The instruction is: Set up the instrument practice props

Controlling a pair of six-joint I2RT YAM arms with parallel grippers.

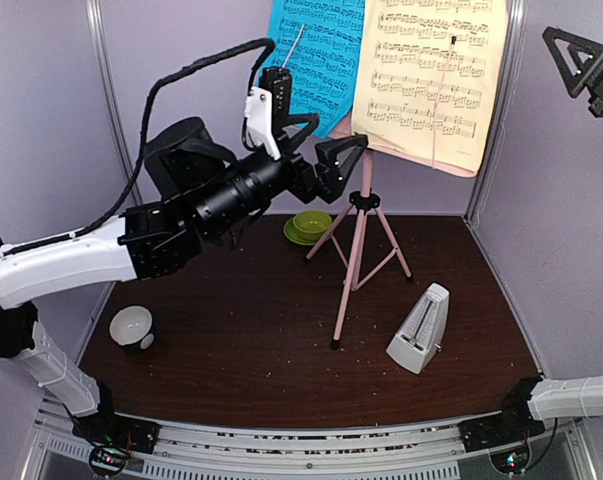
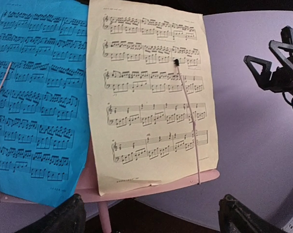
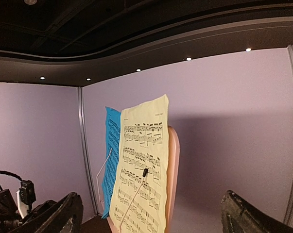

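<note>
Sheet music (image 2: 146,97) is resting on the pink stand (image 1: 359,240) at the back; the left gripper (image 2: 151,204) is hovering before it, wide open, empty (metronome (image 1: 419,328) probably coming next, needing a low reach).

Black left hand (image 1: 319,110) on white-shelled arm (image 1: 61,262) with braided cable (image 1: 196,68).

Open tabletop (image 1: 241,350) between cup (image 1: 132,327) and metronome (image 1: 419,328); tripod legs (image 1: 353,262), bowl (image 1: 309,223) block behind.
</note>
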